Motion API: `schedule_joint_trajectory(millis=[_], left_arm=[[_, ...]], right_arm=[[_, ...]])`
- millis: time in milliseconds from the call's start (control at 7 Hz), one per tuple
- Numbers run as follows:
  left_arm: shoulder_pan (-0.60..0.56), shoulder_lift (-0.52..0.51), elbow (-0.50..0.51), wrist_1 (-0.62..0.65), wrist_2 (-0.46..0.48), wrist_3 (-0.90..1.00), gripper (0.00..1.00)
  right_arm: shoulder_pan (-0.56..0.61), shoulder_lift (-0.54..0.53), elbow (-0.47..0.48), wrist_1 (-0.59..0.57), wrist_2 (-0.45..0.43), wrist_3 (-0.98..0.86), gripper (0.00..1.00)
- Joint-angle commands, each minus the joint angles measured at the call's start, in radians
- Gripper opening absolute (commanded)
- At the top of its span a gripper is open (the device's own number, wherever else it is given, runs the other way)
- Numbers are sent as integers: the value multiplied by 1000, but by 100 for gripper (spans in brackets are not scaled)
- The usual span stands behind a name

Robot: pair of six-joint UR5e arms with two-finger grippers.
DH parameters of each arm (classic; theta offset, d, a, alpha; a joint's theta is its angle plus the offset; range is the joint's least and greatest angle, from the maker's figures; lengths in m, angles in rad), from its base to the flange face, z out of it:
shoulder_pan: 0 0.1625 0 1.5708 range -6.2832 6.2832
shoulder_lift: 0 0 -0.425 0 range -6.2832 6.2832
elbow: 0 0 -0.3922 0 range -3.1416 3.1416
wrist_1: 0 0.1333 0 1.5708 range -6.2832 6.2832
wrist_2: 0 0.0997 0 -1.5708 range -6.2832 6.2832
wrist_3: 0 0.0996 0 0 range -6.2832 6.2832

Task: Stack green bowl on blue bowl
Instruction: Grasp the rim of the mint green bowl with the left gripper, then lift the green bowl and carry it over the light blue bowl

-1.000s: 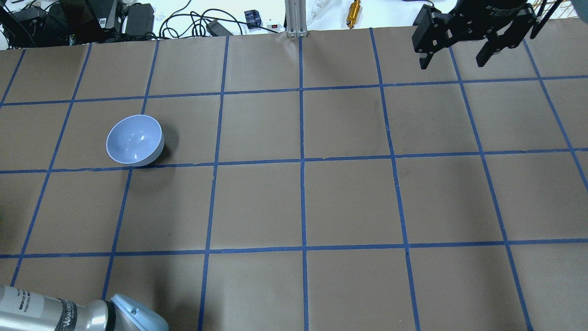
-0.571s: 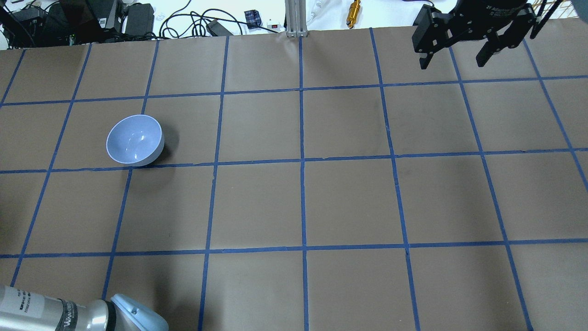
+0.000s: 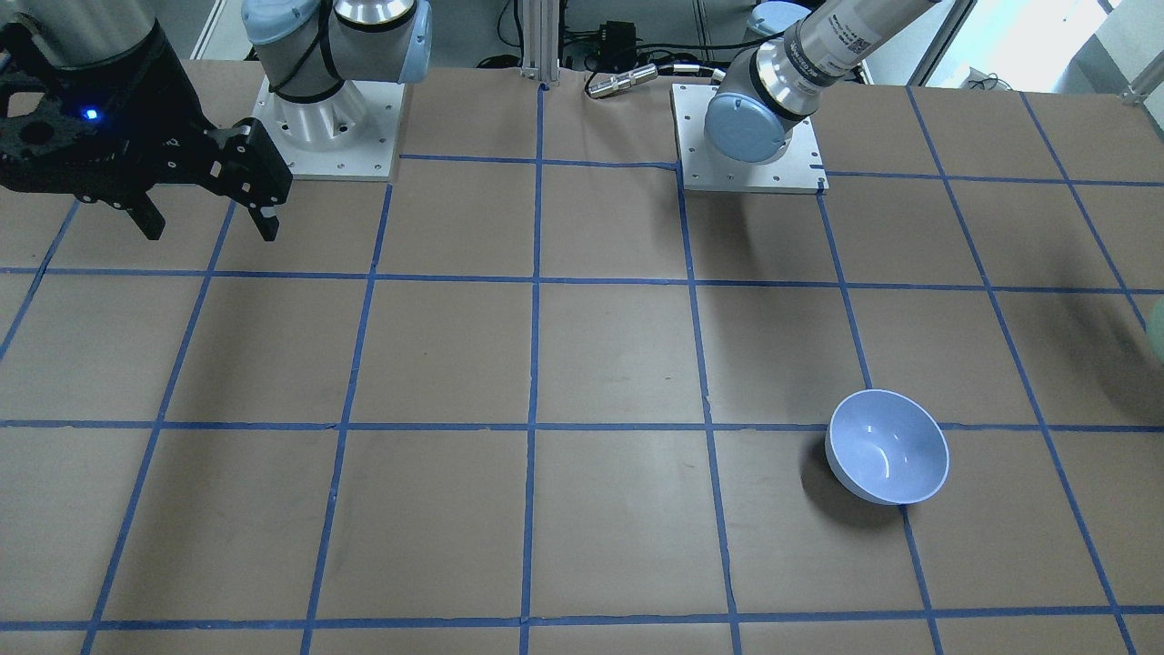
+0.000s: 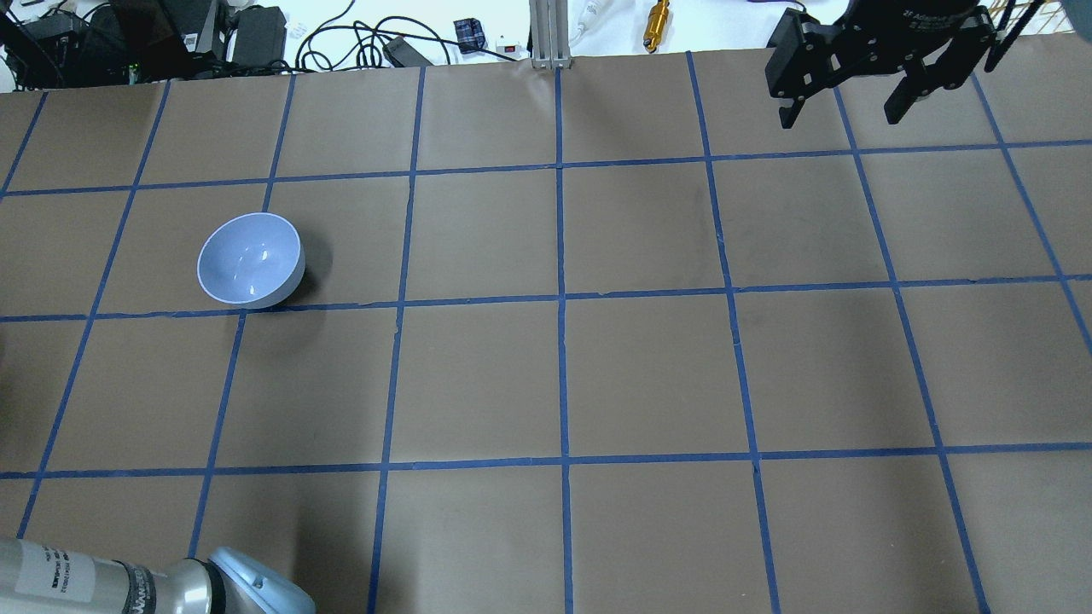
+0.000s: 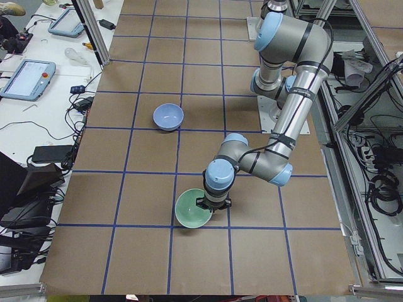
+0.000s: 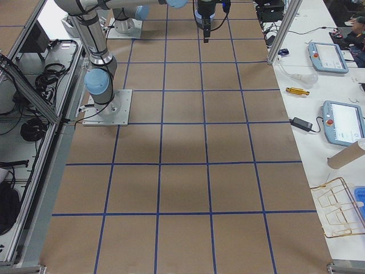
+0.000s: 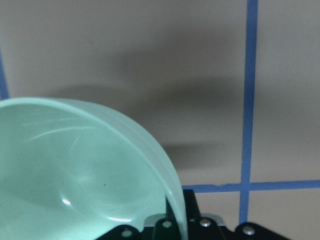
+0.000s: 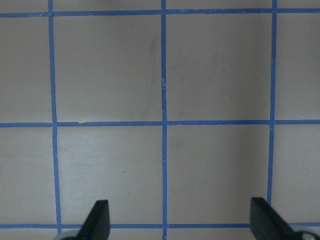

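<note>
Overhead faces front camera — both share the blue bowl [image 4: 251, 260].

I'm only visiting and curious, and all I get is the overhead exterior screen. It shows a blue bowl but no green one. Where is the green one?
Observer: It is past your picture's left edge. The exterior left view shows the green bowl at the left gripper, near the table's end on the robot's left.
Visitor: So is the robot holding it, or is it just sitting there?
Observer: It seems to be holding it. In the left wrist view the bowl's rim runs right into the gripper's base. The bowl's shadow falls apart from it on the table, so it looks lifted.
</note>
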Motion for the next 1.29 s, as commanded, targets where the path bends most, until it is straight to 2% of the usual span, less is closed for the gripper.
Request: schedule_joint_trajectory(millis=[0,286,571,857,1143], left_arm=[[-96,98,52,-150,-1,-121,0],[-247,186,57,-229,-6,-227,0],[-439,230,43,-242,-32,-397,0],[-619,241,-12,-226,-26,-610,0],[-706,241,-95,-158,-24,-727,0]], right_arm=[[0,0,0,0,0,0,100],[0,-1,0,0,2,0,100],[0,-1,0,0,2,2,100],[0,-1,0,0,0,0,100],[0,0,0,0,0,0,100]])
